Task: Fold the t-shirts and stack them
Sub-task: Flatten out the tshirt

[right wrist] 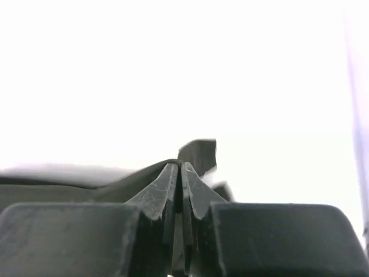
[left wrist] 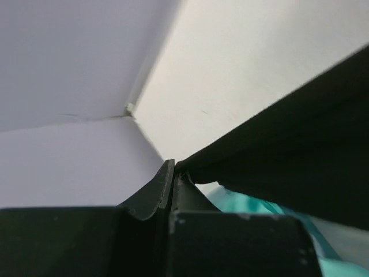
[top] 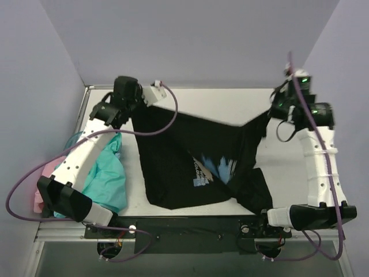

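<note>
**Much of the cloth out of sight**

From above, the left arm (top: 86, 153) covers most of the pink tee (top: 40, 199) and part of the teal tee (top: 109, 176). The print (top: 212, 170) on the black tee (top: 173, 150) is creased and too small to read. In the left wrist view the black tee runs off the right edge and the teal one off the bottom. The right wrist view is washed out white behind the cloth, which blurs toward the left.
</note>
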